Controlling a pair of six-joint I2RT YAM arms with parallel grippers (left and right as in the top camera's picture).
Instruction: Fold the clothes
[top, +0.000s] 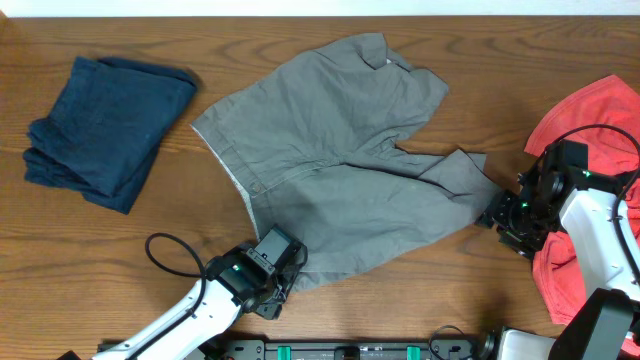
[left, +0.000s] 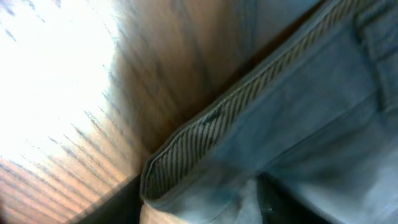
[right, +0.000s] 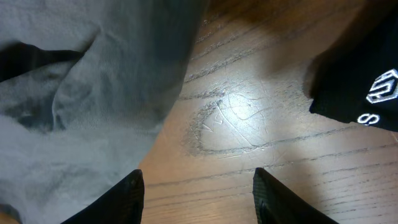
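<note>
Grey shorts (top: 330, 150) lie spread flat in the middle of the table. My left gripper (top: 278, 272) is at their waistband near the front edge. In the left wrist view the ribbed waistband corner (left: 205, 124) lies between the open fingers (left: 202, 211). My right gripper (top: 497, 212) is at the tip of the right leg (top: 462, 175). In the right wrist view its fingers (right: 198, 190) are open over bare wood, and the grey cloth (right: 81, 93) reaches the left finger.
A folded dark blue garment (top: 105, 125) lies at the far left. A red garment (top: 590, 120) lies at the right edge, partly under my right arm. A black thing with white print (right: 364, 74) shows at the upper right of the right wrist view.
</note>
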